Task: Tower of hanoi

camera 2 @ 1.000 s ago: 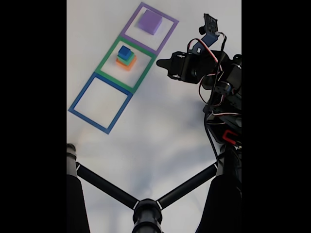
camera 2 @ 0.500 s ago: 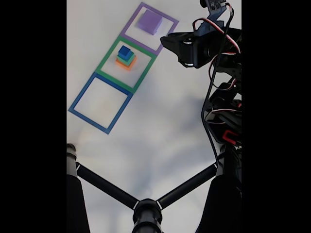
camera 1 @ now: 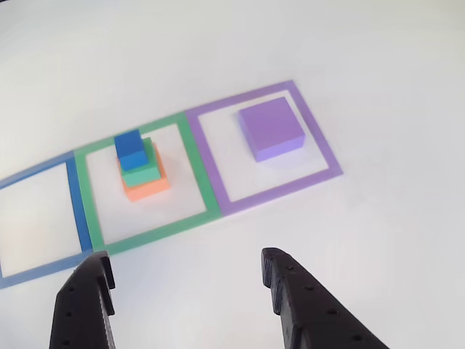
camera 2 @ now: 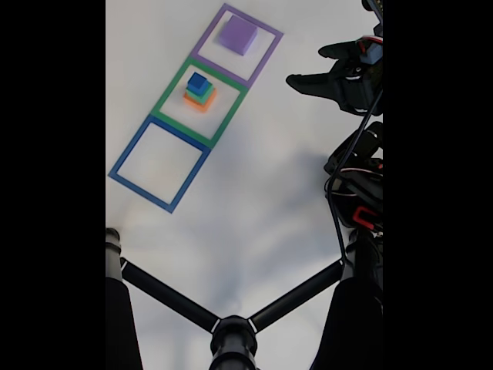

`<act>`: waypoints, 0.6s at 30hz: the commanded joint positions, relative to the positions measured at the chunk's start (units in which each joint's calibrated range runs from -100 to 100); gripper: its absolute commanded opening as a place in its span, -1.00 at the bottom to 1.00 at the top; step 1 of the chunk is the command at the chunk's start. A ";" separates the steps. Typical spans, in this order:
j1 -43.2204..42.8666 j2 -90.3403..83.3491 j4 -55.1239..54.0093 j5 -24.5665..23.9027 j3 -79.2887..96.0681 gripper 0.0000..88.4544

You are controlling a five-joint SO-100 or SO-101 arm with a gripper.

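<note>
The blue block point(camera 1: 131, 150) tops the green block point(camera 1: 143, 172) and the orange block point(camera 1: 149, 187), stacked left of centre in the other view inside the green tape square point(camera 1: 197, 171). The purple block point(camera 1: 271, 129) sits alone in the purple tape square point(camera 1: 320, 145) to the right, its edges square with the outline. The blue tape square point(camera 1: 75, 211) lies at the left edge. My gripper point(camera 1: 185, 269) hangs low in the frame, jaws spread wide, holding nothing. Nothing lies between it and the stack. The table point(camera 1: 378, 65) is plain white. In the fixed view, black tripod legs point(camera 2: 177, 301) cross the bottom.
</note>
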 commanded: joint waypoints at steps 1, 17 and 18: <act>3.37 1.08 -0.87 0.78 0.25 -0.46; 15.42 -6.38 -33.40 0.78 40.78 0.02; 15.95 -6.62 -35.35 0.78 42.68 0.03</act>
